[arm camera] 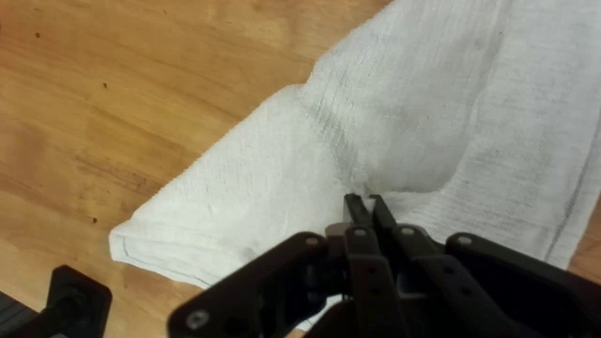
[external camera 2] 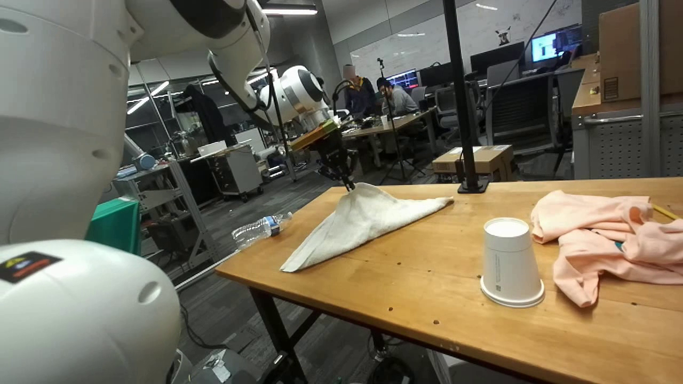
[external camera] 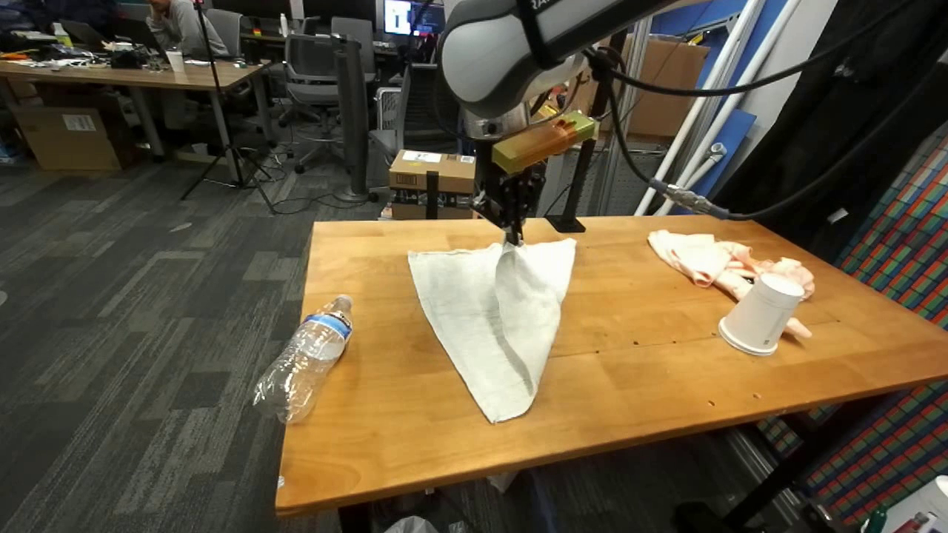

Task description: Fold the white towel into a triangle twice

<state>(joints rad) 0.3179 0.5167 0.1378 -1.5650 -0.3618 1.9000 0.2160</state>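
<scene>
My white-and-grey jointed arm (external camera: 489, 63) reached over the brown wooden desk (external camera: 629, 400), bent at the wrist, my slim black fingers (arm camera: 359, 213) pointing down near the desk's edge in both exterior views. The fingers stood almost together, pinching a fold of the white woven-cloth towel (external camera: 459, 300). In an exterior view the pinched part (external camera 2: 365, 200) rose in a low peak off the desk, while the rest lay on the wood in a rough triangle, well apart from the upturned white paper cup (external camera 2: 509, 266).
</scene>
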